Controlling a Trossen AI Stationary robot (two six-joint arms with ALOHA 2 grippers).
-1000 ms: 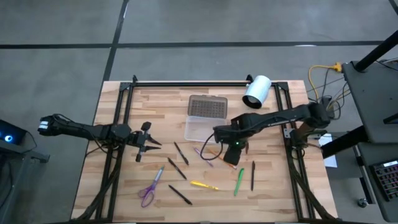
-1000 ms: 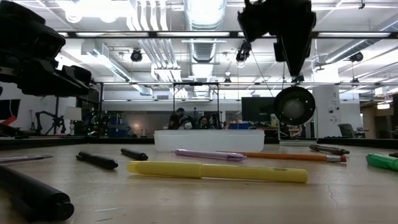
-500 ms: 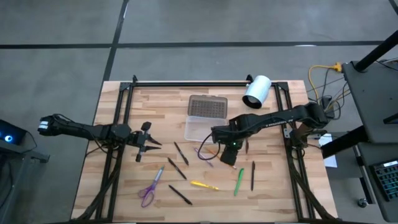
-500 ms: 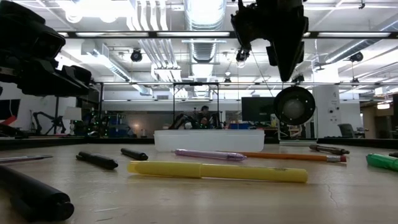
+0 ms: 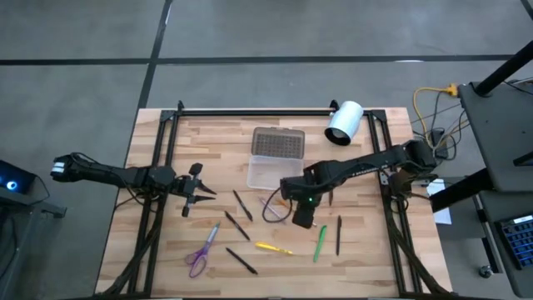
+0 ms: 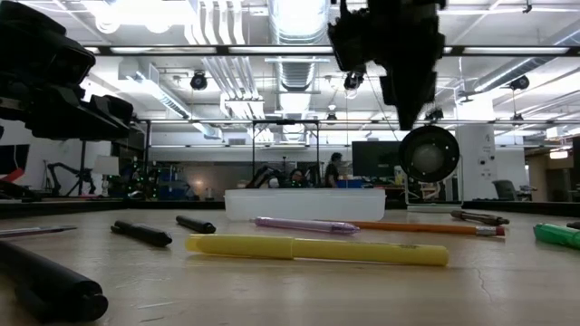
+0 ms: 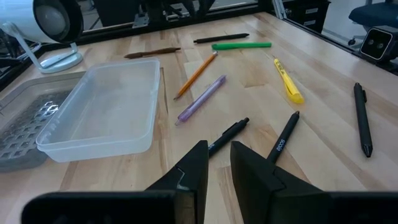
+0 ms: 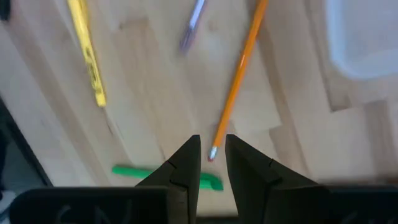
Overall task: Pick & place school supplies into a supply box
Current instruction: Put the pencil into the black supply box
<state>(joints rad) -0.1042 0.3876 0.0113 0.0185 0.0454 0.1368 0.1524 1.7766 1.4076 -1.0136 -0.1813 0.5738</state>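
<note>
On pale wood planks (image 5: 208, 137), thin orange pencil (image 8: 238, 74), clear plastic box (image 7: 102, 109).

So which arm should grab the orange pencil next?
Right. Its hand hangs directly over the orange pencil, with the pencil's eraser end below the fingers. The left hand waits at the table's left side.

The right gripper (image 5: 301, 218) is hanging above mid-table, arm stretching in from the right, jaws nearly closed; the left gripper (image 5: 206, 193) is waiting at the left, jaws narrowly parted
</note>
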